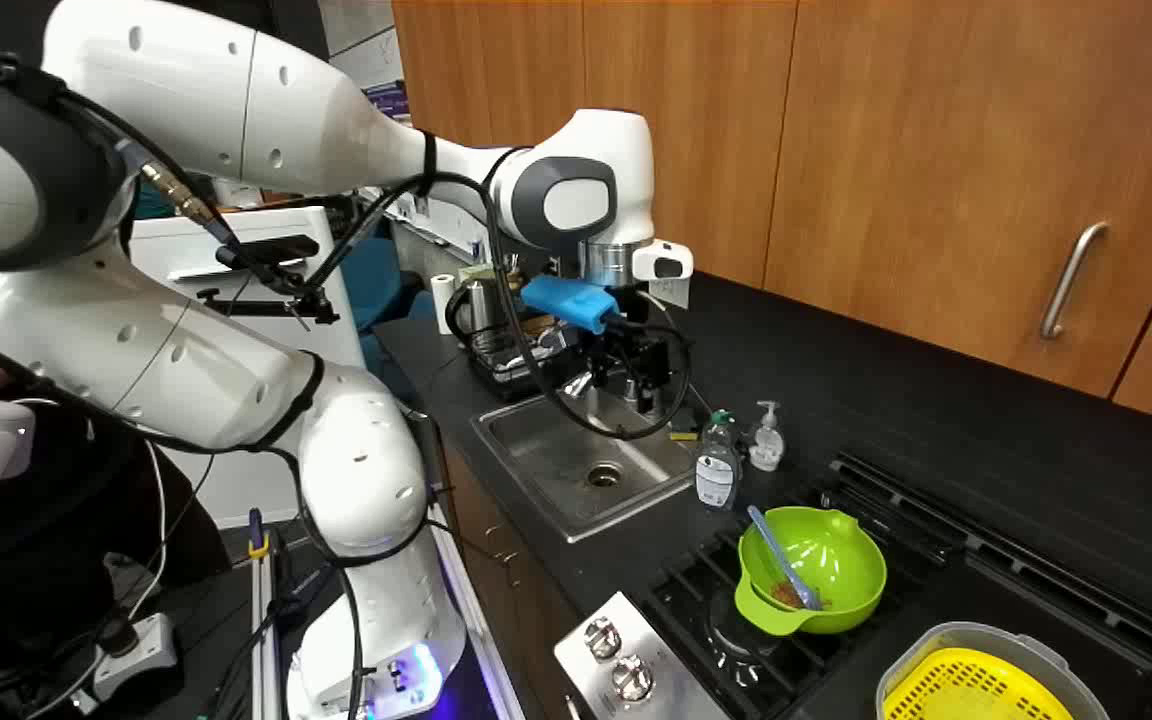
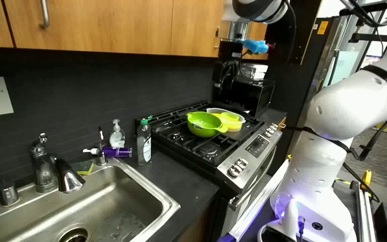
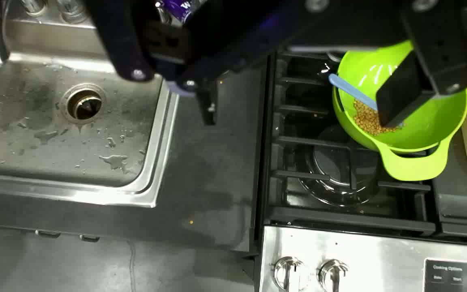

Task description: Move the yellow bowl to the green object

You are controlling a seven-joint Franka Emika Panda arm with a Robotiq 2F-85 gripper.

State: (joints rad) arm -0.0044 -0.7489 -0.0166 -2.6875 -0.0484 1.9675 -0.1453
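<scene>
A bright green bowl [image 1: 826, 560], the green object, rests on the stove grate with its broad handle toward the stove's front; both exterior views show it. Brown grains [image 3: 369, 119] and a blue spoon [image 1: 781, 555] lie in it. I can make out the yellow bowl as a separate thing, but not whether another bowl is nested with the green one. High above the counter between sink and stove hangs my gripper [image 3: 299, 117], fingers spread wide and nothing held. In the wrist view one finger covers part of the green bowl [image 3: 428, 121], but no contact shows.
Beside the bowl sits a clear container [image 1: 1016, 645] holding a yellow perforated colander [image 1: 966, 690]. Dish soap [image 2: 143, 143], a pump bottle [image 2: 117, 134] and a purple bottle [image 2: 121, 152] stand or lie near the sink [image 2: 166, 201]. The faucet [image 2: 69, 178] juts over the basin. Wooden cabinets [image 1: 936, 150] overhang the counter.
</scene>
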